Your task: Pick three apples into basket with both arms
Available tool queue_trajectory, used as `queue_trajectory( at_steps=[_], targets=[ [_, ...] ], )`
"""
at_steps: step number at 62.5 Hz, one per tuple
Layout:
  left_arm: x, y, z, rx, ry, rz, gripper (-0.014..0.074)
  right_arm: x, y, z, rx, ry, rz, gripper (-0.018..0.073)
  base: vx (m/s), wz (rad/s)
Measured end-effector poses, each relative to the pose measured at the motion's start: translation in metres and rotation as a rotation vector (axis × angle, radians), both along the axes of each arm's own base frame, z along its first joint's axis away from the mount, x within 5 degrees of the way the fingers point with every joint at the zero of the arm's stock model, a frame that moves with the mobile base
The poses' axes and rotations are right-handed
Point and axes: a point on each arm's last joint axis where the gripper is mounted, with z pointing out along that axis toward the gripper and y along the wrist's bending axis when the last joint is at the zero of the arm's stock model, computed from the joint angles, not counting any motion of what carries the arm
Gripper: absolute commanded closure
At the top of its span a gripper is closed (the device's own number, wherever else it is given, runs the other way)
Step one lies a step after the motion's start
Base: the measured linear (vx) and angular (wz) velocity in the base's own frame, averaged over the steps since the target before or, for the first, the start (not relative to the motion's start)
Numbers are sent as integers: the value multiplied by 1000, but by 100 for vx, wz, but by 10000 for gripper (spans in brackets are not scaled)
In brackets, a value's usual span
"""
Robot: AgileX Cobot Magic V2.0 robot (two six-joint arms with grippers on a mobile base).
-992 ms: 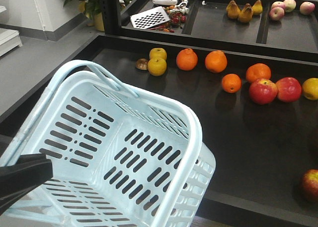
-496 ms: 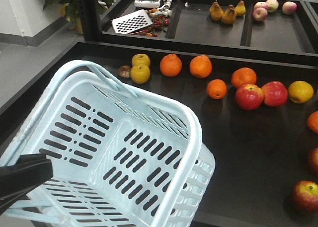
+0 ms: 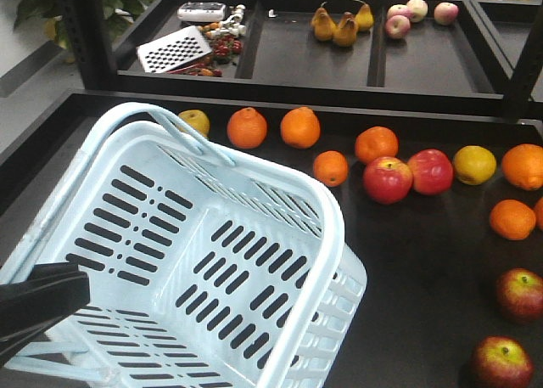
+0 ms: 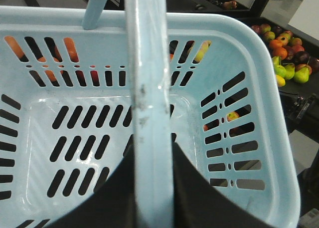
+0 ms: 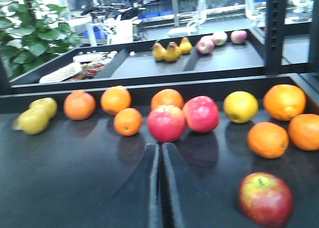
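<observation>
The pale blue basket (image 3: 195, 261) hangs tilted at the left over the black shelf, and nothing lies in it. My left gripper (image 4: 153, 158) is shut on the basket's swing handle (image 4: 148, 88); it shows as a black block (image 3: 38, 307) in the front view. Two dark red apples (image 3: 519, 293) (image 3: 502, 362) rest at the shelf's near right corner. One of them (image 5: 265, 198) lies to the right of my right gripper (image 5: 160, 147), which is shut and empty just above the shelf. The right gripper is out of the front view.
Two brighter red apples (image 3: 388, 179) (image 3: 431, 171) sit mid-shelf among several oranges (image 3: 299, 126) and yellow fruits (image 3: 473, 164). On the rear shelf are pears (image 3: 344, 30), pale apples (image 3: 396, 25) and a grater (image 3: 174, 48). Black posts (image 3: 526, 44) stand at both sides.
The shelf and its fruit have slid left in the front view, bringing more oranges and a second dark apple into sight at the right. The basket and left gripper hold their place in the frame.
</observation>
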Motion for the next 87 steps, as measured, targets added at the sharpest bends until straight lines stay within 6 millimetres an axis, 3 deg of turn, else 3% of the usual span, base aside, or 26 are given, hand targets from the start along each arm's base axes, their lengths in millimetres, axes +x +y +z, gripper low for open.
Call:
queue_trajectory(
  at_steps=[42,87],
  targets=[
    [0,0,0,0,0,0,603,0,0,0,0,0,0,565,10,-21],
    [0,0,0,0,0,0,603,0,0,0,0,0,0,565,0,0]
  ],
)
